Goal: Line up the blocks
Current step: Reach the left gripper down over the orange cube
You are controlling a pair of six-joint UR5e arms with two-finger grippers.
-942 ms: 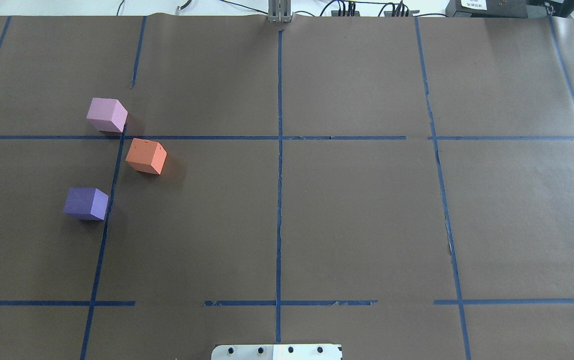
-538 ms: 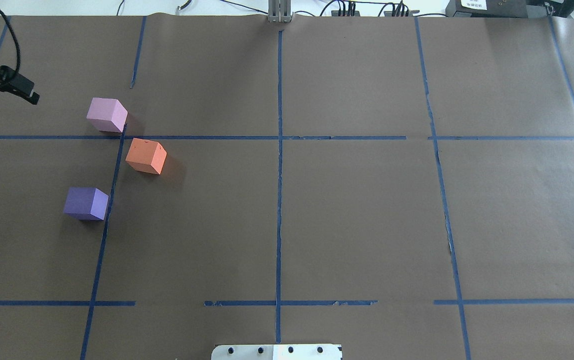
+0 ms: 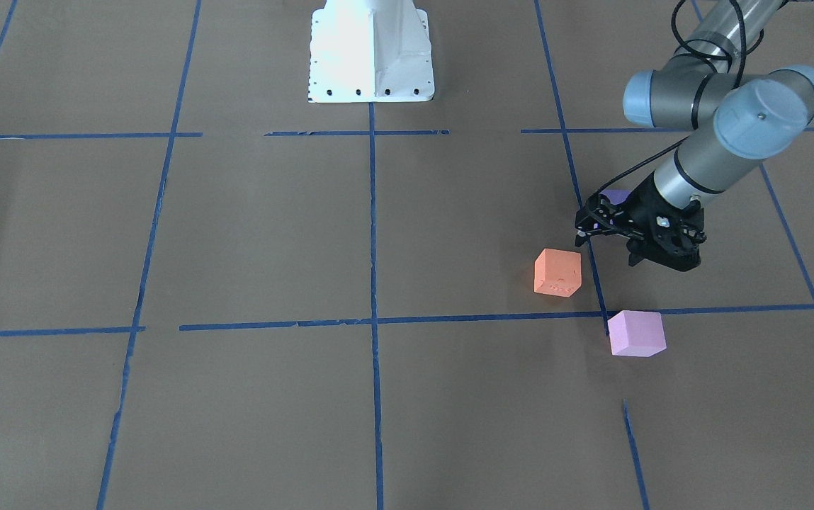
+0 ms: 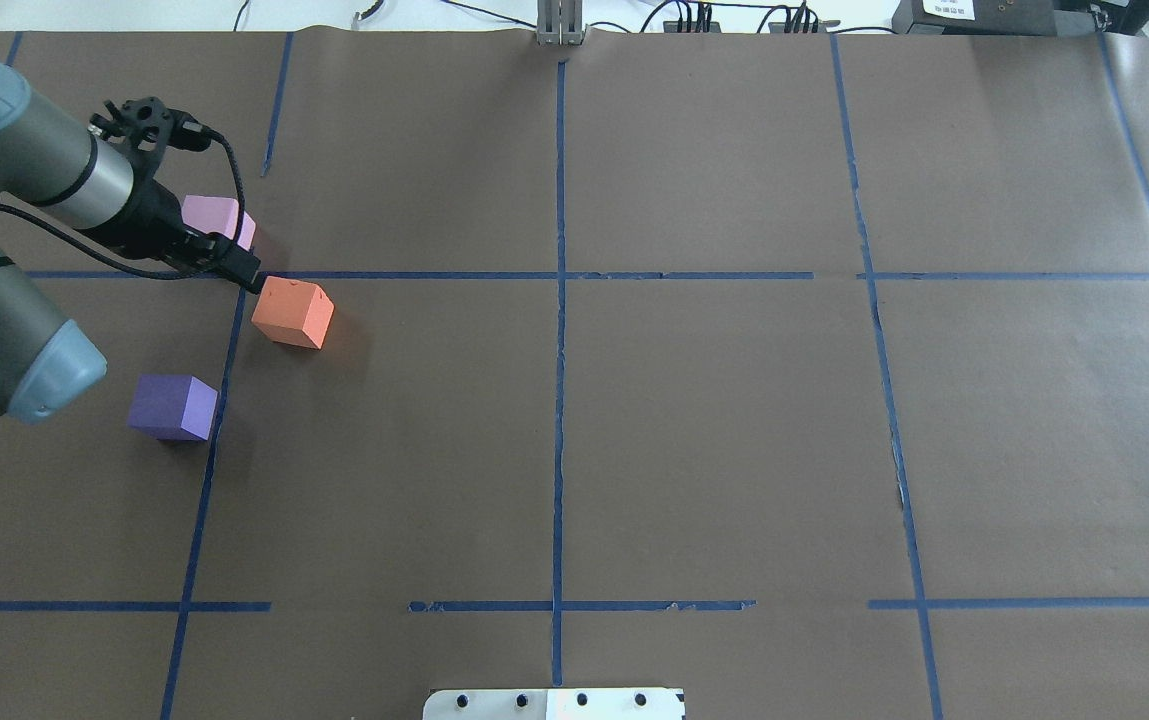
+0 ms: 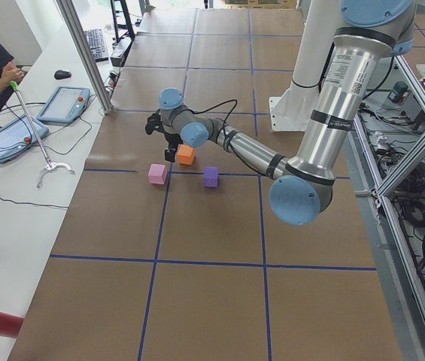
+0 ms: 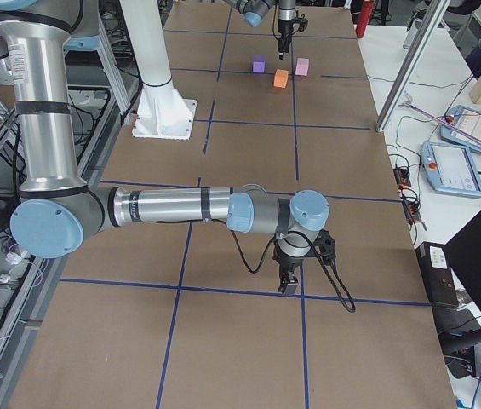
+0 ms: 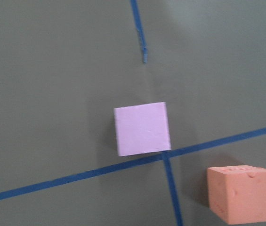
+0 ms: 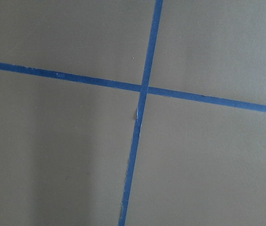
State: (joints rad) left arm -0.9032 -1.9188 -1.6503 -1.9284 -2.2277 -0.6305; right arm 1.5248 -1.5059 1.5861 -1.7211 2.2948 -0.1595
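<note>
The left end effector (image 4: 242,272) hangs just beside the orange block (image 4: 292,313), at its far left corner; I can't tell whether its fingers are parted. The pale pink-lilac block (image 4: 226,214) sits just beyond and left of the orange block, not touching it. The violet-blue block (image 4: 172,407) lies nearer the robot, also to its left. The right end effector (image 6: 289,285) is well apart from the orange block, low over the counter (image 4: 714,420), its grip impossible to judge.

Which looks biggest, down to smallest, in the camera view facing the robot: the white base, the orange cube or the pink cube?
1. The white base, by far the largest.
2. The orange cube and the pink cube: they look about the same size, so I would not rank them.
</note>
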